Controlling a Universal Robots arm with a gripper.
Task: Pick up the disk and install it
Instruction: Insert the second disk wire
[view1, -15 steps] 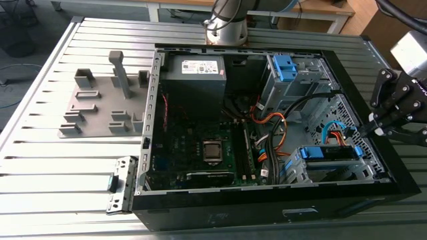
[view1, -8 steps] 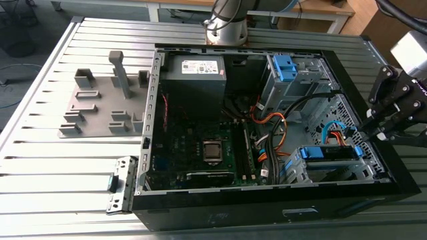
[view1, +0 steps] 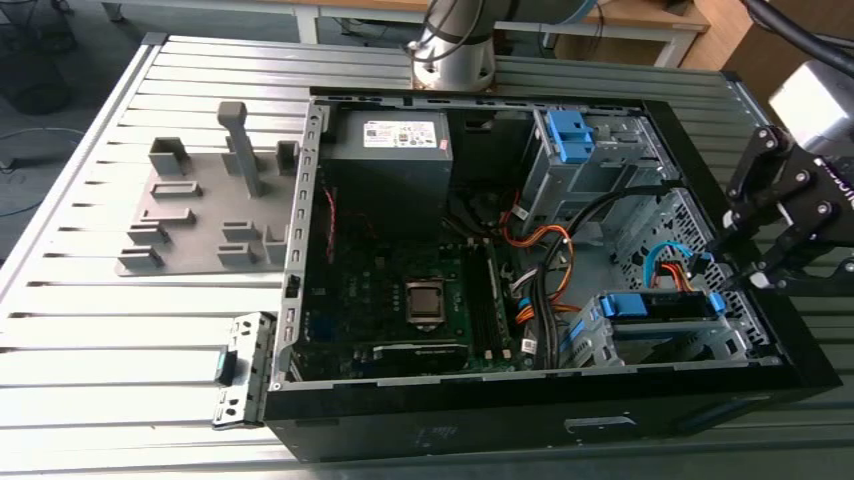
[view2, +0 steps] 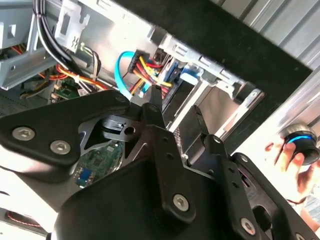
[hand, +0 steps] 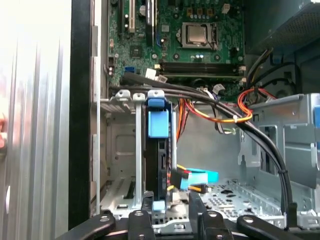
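The disk (view1: 654, 306) sits in the drive cage at the lower corner of the open computer case, on the exterior view's right, and its blue carrier frame shows. In the first wrist view the disk (hand: 160, 160) stands on edge between the cage's metal walls, with a light blue cable and coloured wires (hand: 192, 178) at its near end. My gripper (view1: 763, 275) hangs over the case's wall on the exterior view's right, a short way from the disk. It is open with nothing in it. The black fingers (hand: 150, 216) point at the disk's end. The second wrist view shows the gripper (view2: 176, 107) above the cage.
A grey box with a white sticker (view1: 400, 135), the motherboard (view1: 414, 290) and cable bundles (view1: 547, 240) are inside the case. A small blue bracket (view1: 570, 135) sits in the upper bay. A grey fixture plate (view1: 200, 210) lies on the slatted table. A hand (view2: 287, 155) holds a knob.
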